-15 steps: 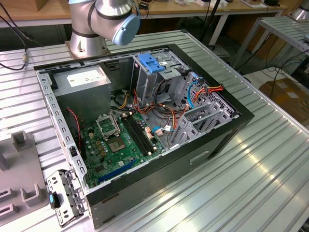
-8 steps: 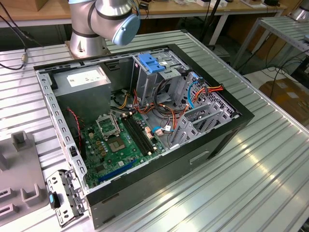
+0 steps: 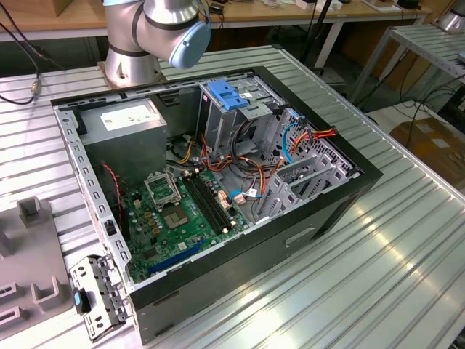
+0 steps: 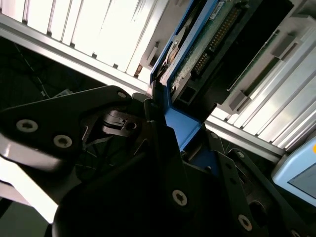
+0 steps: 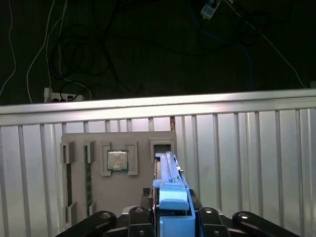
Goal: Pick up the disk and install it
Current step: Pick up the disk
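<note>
The disk (image 5: pixel 170 185) is held on edge in my gripper above a grey fixture plate (image 5: pixel 143 192), its blue carrier rail and end tab facing the first wrist view. My gripper (image 5: pixel 173 219) has black fingers (image 5: pixel 139 217) pressed against both sides of the blue tab. In the second wrist view the disk (image 4: pixel 197 54) shows its green circuit board and connector, with the blue tab held between the jaws of my gripper (image 4: pixel 180 133). The open computer case (image 3: pixel 349 189) lies on the table in the exterior view.
A processor chip (image 5: pixel 117 160) sits in a pocket of the fixture plate. Beyond it runs the ribbed metal table (image 5: pixel 247 158), then a dark floor with cables. In the case are a motherboard (image 3: pixel 182 211), a light-blue latch plate (image 3: pixel 231 94) and orange and blue cables. The arm base (image 3: pixel 131 58) stands behind.
</note>
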### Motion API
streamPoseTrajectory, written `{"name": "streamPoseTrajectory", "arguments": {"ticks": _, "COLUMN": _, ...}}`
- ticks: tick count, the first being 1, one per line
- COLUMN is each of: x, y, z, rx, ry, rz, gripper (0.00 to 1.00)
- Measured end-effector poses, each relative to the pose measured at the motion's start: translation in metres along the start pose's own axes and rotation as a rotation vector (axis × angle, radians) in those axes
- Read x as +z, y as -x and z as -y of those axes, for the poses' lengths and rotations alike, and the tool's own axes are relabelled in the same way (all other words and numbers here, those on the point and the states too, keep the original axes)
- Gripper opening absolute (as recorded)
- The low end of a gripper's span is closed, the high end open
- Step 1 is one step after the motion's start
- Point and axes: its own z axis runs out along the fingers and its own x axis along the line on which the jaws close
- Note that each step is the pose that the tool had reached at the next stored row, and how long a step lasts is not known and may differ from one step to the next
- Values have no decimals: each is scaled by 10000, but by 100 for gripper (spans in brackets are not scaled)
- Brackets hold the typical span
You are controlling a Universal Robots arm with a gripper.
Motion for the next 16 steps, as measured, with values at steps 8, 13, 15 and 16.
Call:
{"name": "streamPoseTrajectory", "arguments": {"ticks": 8, "x": -48, "y": 0, "z": 0, "rx": 0, "ry": 0, "rz": 0, "gripper": 37}}
{"name": "streamPoseTrajectory", "arguments": {"ticks": 13, "x": -75, "y": 1, "z": 1, "rx": 0, "ry": 0, "rz": 0, "gripper": 37}}
{"name": "streamPoseTrajectory", "arguments": {"ticks": 15, "x": -89, "y": 1, "z": 1, "rx": 0, "ry": 0, "rz": 0, "gripper": 37}}
{"name": "streamPoseTrajectory", "arguments": {"ticks": 16, "x": -93, "y": 1, "z": 1, "rx": 0, "ry": 0, "rz": 0, "gripper": 37}}
